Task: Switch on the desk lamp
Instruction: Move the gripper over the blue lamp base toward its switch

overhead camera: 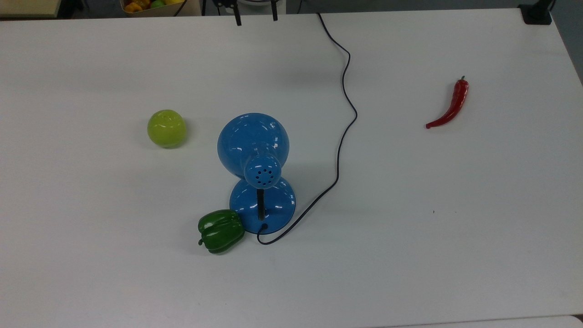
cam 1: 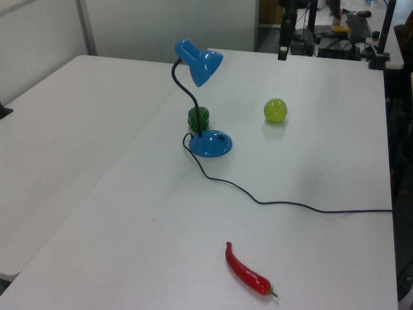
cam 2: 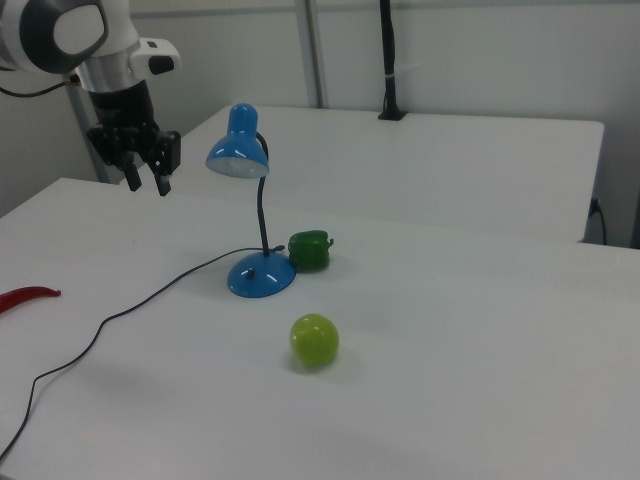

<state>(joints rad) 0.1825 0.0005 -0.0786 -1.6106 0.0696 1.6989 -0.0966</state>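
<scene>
The desk lamp is glossy blue and stands mid-table, its dome shade tilted over the round base on a curved black neck. The shade and base also appear in the left view, and the lamp in the right view. Its thin black cord runs off the far edge of the table. My gripper hangs open above that far edge, well away from the lamp and holding nothing. In the right view the gripper is left of the shade at about shade height, and the left view has the gripper at the far end.
A green bell pepper touches the lamp base. A yellow-green apple lies at the top view's left of the shade. A red chili lies far toward the top view's right. The white table has wide bare areas.
</scene>
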